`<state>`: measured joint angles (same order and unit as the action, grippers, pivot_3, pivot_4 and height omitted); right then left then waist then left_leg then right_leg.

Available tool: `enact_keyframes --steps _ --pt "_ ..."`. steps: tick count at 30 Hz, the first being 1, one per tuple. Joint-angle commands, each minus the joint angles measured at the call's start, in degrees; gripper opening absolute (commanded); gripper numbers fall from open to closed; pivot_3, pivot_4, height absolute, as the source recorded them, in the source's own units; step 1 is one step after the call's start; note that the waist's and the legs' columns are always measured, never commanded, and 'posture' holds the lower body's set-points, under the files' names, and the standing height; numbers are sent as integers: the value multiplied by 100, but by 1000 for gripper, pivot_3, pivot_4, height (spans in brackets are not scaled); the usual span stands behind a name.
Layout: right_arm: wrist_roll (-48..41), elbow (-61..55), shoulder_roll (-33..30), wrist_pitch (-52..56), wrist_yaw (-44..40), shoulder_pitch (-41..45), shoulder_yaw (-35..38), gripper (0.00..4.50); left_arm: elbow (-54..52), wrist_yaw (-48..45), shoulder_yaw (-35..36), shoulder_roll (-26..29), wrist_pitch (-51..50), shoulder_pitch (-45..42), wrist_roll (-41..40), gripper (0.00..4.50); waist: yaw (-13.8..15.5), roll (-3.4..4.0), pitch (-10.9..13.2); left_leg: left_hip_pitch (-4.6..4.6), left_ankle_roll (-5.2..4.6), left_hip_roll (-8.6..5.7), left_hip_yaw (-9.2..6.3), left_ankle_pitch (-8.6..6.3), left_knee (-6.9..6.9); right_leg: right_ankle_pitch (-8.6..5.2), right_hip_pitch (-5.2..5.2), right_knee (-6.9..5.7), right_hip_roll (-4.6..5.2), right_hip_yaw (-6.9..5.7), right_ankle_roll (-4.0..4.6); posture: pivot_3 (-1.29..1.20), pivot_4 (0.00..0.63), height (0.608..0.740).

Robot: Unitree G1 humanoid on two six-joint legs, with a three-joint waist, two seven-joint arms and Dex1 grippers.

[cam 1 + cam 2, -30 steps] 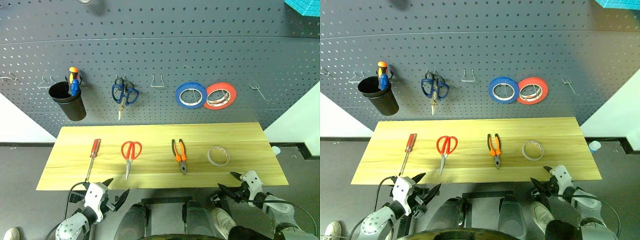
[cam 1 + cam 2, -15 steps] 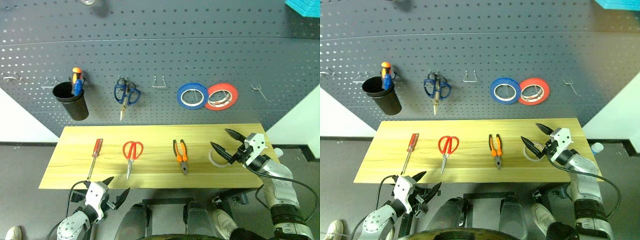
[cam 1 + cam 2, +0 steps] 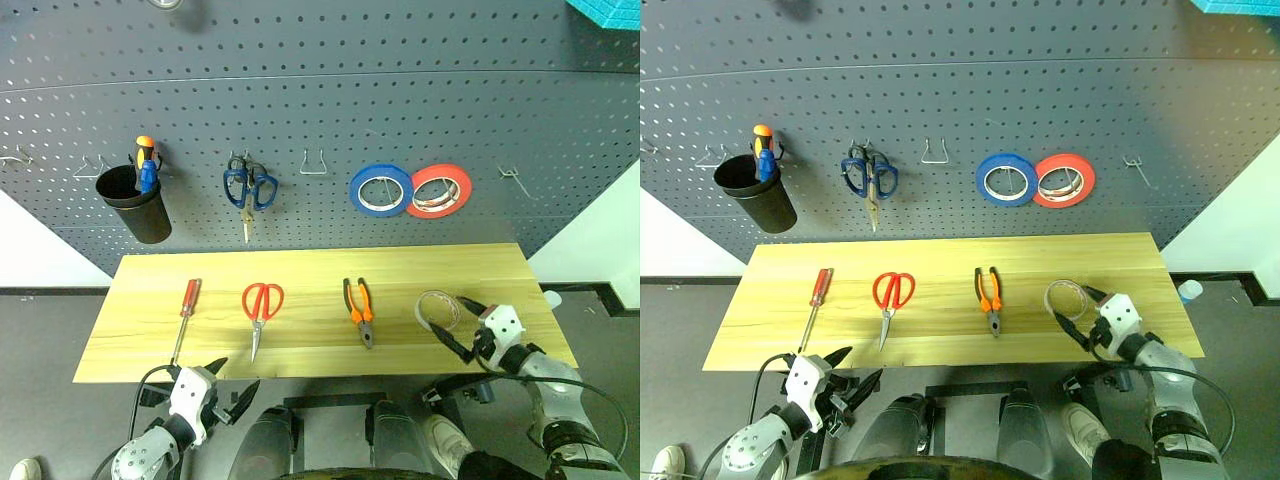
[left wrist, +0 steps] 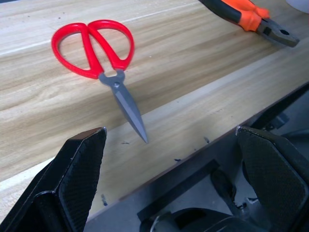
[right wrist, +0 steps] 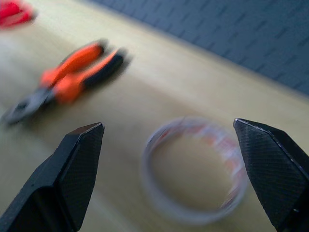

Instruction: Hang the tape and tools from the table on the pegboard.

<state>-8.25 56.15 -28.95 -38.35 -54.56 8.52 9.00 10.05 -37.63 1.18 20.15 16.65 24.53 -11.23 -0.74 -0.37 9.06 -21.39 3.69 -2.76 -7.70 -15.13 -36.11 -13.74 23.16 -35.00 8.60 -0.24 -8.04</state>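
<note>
The jaws of the right gripper (image 3: 462, 323) are held wide apart, nothing grasped. The tape (image 3: 437, 310) is seen flat on the table (image 3: 300, 350), just ahead of the fingertips and between their lines. The pliers (image 3: 359, 311) are placed further left. The left gripper (image 3: 230, 382) is also spread, empty, at the near edge before the red-handled scissors (image 3: 260, 310).

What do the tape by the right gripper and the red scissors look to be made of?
Tape: a thin ring of whitish, half-clear film, probably plastic, as the wood shows through it. Red scissors: glossy red handles, likely plastic, and dull grey blades that look like metal, joined by a small rivet.
</note>
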Motion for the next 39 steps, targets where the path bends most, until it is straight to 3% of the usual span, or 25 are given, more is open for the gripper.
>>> enact_keyframes --steps 1,13,24,29,39 --pt "24 260 -180 -304 -118 3 4 4500 -13 -38 87 80 99 62 -13 4488 0 0 0 0 0 0 0 0 0 0 0 0 0 0 0 -1 129 733" --pt "44 489 -237 -501 -279 115 -57 4500 -450 -123 111 260 -73 179 -114 4488 -3 -16 11 2 0 2 0 0 -1 1 0 -2 -1 1 3 -3 132 733" --pt "628 -600 -417 364 -59 236 -672 4500 -966 -986 -159 834 -776 -276 -369 4488 5 -14 12 2 0 3 0 0 -3 2 0 -6 -2 1 5 -3 132 733" --pt "827 -1344 -432 1414 6 403 -1001 4500 -978 -1559 -616 1120 -1096 -1044 -149 4488 1 -8 15 2 -1 2 0 2 -2 11 3 -11 -3 2 18 -13 131 733" --pt "1434 -2891 -670 4153 88 970 -1609 4500 -465 -1799 -1239 855 -980 -2335 199 4488 4 -6 14 0 1 1 -1 3 3 29 9 -13 -6 3 -1 -30 118 733"
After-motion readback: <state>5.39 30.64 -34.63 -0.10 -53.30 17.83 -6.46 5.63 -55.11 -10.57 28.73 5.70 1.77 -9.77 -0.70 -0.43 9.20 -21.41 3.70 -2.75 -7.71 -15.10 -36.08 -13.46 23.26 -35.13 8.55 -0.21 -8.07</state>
